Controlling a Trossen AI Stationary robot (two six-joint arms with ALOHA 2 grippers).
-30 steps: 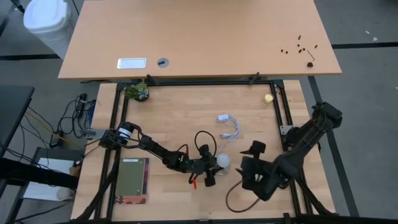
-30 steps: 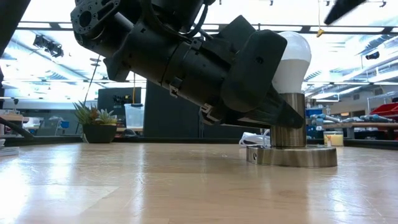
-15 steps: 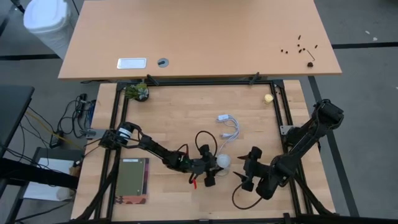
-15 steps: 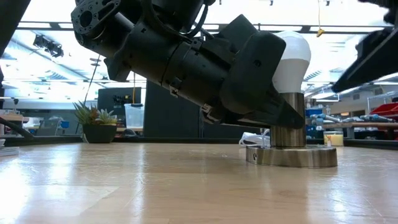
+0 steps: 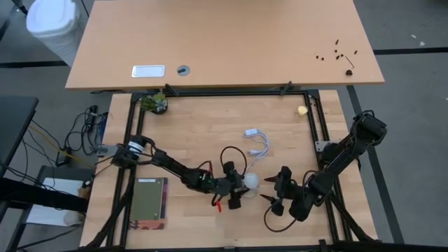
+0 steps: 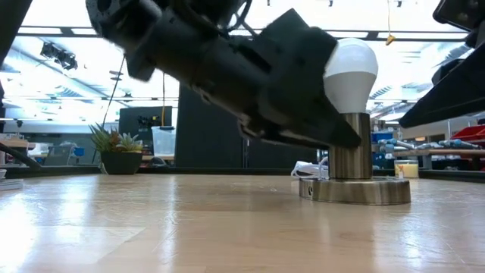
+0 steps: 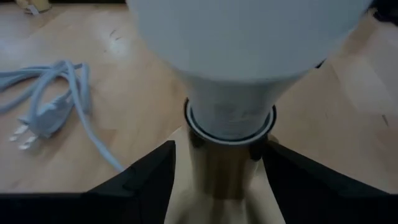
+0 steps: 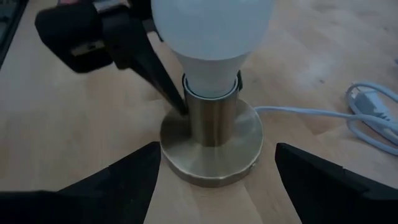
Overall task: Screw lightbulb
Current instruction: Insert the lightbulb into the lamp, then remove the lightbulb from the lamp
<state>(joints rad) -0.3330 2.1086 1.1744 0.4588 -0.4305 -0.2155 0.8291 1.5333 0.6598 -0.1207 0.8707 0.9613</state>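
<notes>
Lightbulb (image 8: 211, 28) upright in socket (image 8: 211, 146), left fingers (image 7: 214, 180) open astride, right fingers (image 8: 217, 186) spread, clear

— What do the arms look like from up there?

— Both black. The left arm (image 5: 175, 168), in the lower left of the overhead frame, is a slim chain of dark links with a white band near its base and a black cable looping up over its wrist.

— Any colour on it?

— Small red tips by the left gripper (image 5: 236, 190), low in the centre.

— And the other one?

— The right arm (image 5: 343, 157), lower right, is bulkier, matte black, blocky at the joints, with a black cable curling beneath. The right gripper (image 5: 276, 194) has tapered dark fingers (image 8: 118, 177), broad and wedge-shaped in its own wrist picture.
</notes>
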